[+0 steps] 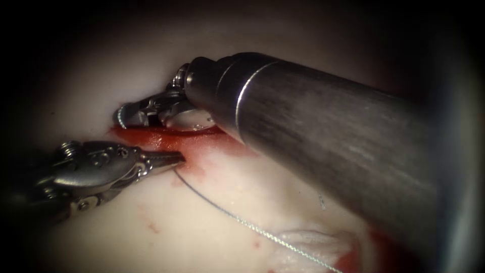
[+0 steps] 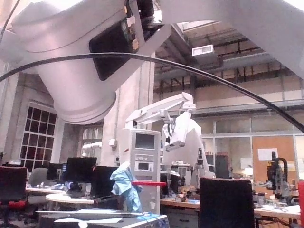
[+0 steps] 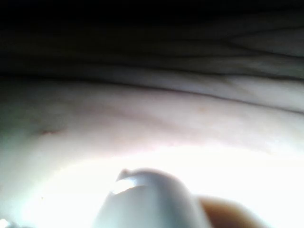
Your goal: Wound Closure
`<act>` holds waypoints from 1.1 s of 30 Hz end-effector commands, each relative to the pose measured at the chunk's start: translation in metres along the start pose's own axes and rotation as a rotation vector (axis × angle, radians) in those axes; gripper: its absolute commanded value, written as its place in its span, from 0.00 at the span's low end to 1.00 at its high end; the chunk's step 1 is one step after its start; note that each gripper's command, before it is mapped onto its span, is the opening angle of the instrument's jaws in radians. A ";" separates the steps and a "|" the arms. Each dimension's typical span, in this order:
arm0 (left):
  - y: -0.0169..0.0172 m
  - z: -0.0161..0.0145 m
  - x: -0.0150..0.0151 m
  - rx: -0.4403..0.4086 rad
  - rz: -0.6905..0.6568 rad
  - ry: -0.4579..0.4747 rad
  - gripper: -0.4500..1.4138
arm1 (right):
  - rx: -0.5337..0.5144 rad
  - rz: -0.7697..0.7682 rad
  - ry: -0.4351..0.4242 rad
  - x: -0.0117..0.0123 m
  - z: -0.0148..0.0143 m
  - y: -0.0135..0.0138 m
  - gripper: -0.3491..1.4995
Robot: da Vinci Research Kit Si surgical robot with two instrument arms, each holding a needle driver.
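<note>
Endoscope view: right end effector (image 1: pixel 124 117) enters on a thick shaft from the picture's right and sits at the upper edge of the cut (image 1: pixel 166 137). Its jaws are pressed together on the needle (image 1: pixel 120 118), of which a short curved bright piece shows at the jaw tip; which part of the curve is held cannot be told, nor whether the point is in the tissue (image 1: pixel 242 197).

Left end effector (image 1: pixel 174 160) comes from the left, jaws pressed together, tip at the lower edge of the cut, touching the red fluid (image 1: pixel 202 149). Whether it pinches thread or tissue cannot be told.

Thread (image 1: pixel 237 218) starts just below the left tip and runs over the tissue toward the lower right, passing a pale raised fold and leaving the picture at the bottom edge.

Right wrist view: pale tissue surface (image 3: pixel 152 118), close up.
</note>
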 end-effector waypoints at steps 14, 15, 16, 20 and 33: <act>0.0003 0.0003 -0.0012 -0.012 -0.002 -0.005 0.00 | 0.210 0.075 0.110 0.0040 -0.0012 -0.0039 0.00; 0.0004 0.0003 -0.0011 -0.013 -0.001 -0.002 0.00 | 0.212 0.083 0.111 0.0041 -0.0017 -0.0044 0.00; 0.0004 0.0003 -0.0011 -0.014 -0.001 0.001 0.00 | 0.213 0.087 0.113 0.0042 -0.0018 -0.0046 0.00; 0.0005 0.0003 -0.0009 -0.016 0.001 0.003 0.00 | 0.241 0.101 0.119 0.0046 -0.0024 -0.0055 0.00; 0.0014 -0.0070 -0.0063 0.056 -0.062 -0.158 0.00 | 0.389 0.057 0.010 0.0011 -0.0170 -0.0083 0.00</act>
